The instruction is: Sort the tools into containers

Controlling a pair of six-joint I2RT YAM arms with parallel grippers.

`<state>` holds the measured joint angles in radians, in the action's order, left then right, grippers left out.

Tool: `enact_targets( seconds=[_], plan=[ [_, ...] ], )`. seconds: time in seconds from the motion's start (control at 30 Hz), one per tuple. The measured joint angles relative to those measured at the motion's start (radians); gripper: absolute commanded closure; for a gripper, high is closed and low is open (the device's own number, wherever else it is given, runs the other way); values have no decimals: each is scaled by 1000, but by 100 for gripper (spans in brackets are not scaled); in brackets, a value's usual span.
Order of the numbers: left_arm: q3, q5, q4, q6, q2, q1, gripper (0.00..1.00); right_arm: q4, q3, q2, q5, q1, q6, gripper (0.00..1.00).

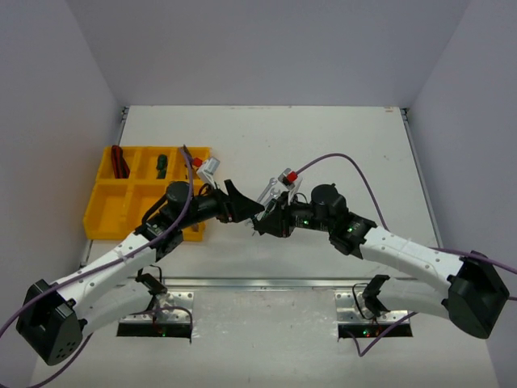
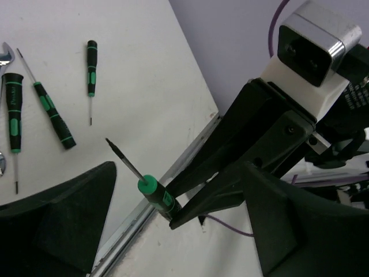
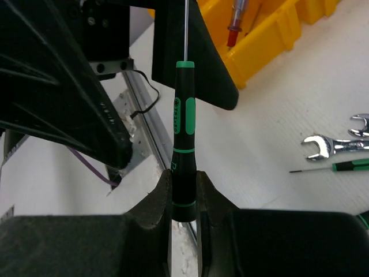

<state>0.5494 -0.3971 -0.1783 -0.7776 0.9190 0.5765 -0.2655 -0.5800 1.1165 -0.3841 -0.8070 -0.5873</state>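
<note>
My right gripper [image 3: 183, 190] is shut on the butt end of a black screwdriver with green bands [image 3: 184, 130], holding it in the air with the shaft pointing away. In the top view the right gripper [image 1: 262, 220] meets my left gripper [image 1: 242, 206] just right of the yellow tray [image 1: 109, 214]. My left gripper [image 2: 179, 231] is open, its wide black fingers [image 2: 63, 219] either side of the screwdriver [image 2: 151, 189] without touching it. More green-handled screwdrivers [image 2: 55, 115] and a silver wrench [image 2: 4, 55] lie on the table.
The tray [image 3: 271, 29] holds a red screwdriver [image 3: 235, 23]; other compartments hold a dark red tool [image 1: 119, 162] and a green one [image 1: 161, 166]. Two wrenches [image 3: 331, 144] and a small green screwdriver [image 3: 346, 165] lie on the table. A metal rail [image 1: 258, 283] runs along the near edge.
</note>
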Motion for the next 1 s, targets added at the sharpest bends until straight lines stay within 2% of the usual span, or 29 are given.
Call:
enact_targets(
  seconds=[0.1,0.17,0.27,0.3,0.33,0.37,0.4,0.43,0.47,0.53,0.63,0.77,0.87,1.0],
  plan=[
    [3,26,-34,-20,14,11,77,-55,0,-3,-19,0,-22,100],
    [2,35,-53,-36,21,12,98,-83,0,-4,-21,0,-34,100],
    [2,33,-90,-48,27,16,100,-95,0,-4,-10,0,-45,97],
    [2,34,-93,-48,28,17,100,-98,0,-4,-2,0,-48,71],
    [2,37,-94,-49,28,17,100,-99,0,-4,4,-1,-50,56],
    [4,45,-86,-47,29,18,100,-96,-1,-4,10,-1,-55,45],
    [11,57,-66,-43,29,19,100,-91,-2,-4,16,-1,-60,19],
    [20,68,-45,-39,30,20,100,-89,-4,-4,22,-1,-60,1],
    [36,93,-7,-30,32,21,100,-77,-8,-4,38,-1,-62,1],
    [138,228,177,4,61,21,100,-9,-28,-11,99,-1,-62,1],
    [321,412,391,69,143,-41,100,205,-96,-25,292,-3,-83,1],
    [489,600,564,165,260,-269,100,439,-143,-57,512,2,-85,1],
    [531,716,649,223,339,-443,100,544,-124,-116,577,2,-76,1],
    [535,794,711,306,431,-683,100,592,-54,-218,603,2,-66,1]
  ],
)
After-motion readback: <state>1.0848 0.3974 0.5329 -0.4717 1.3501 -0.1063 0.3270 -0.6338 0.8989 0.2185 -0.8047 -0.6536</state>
